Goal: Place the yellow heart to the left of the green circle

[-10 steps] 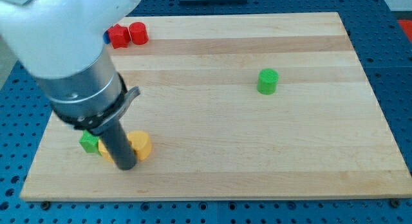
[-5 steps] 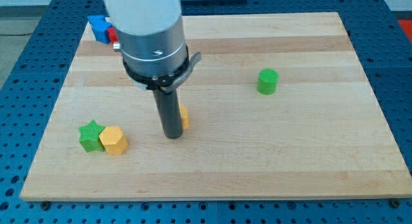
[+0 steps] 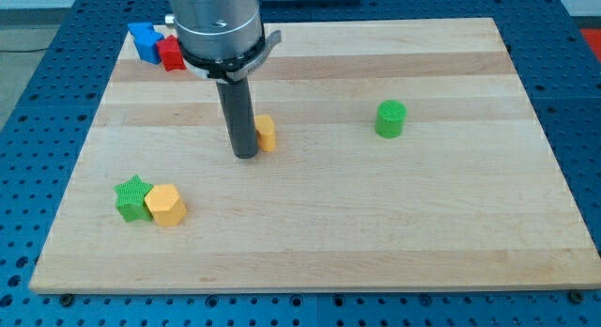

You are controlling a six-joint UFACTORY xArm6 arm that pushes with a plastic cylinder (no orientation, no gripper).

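Two changes vs. half a sec ago: my tip (image 3: 245,155) has slid up-board, and the yellow heart (image 3: 267,133) has gone with it, now sitting higher on the wood, roughly level w/ the green circle (image 3: 391,119). Tip is touching the heart's left side; rod hides part of it, so its shape is hard to read. Judgement: row is about right, so what's left is a push toward the view's right; heart and circle are well apart, w/ bare board between. No claw on this rig, just a plain rod, so there's nothing to open or close.

Other blocks look unmoved since then: green star (image 3: 132,197) touching a yellow hexagon-ish block (image 3: 167,205) near bottom left; blue block (image 3: 145,41) and red block (image 3: 171,54) together at top left, partly behind the arm.

Surface: pale wooden board (image 3: 451,224), smooth, lying on a blue perforated table (image 3: 577,111). Room beyond barely shows, only some grey floor at top left and a bit of red at the top right edge.
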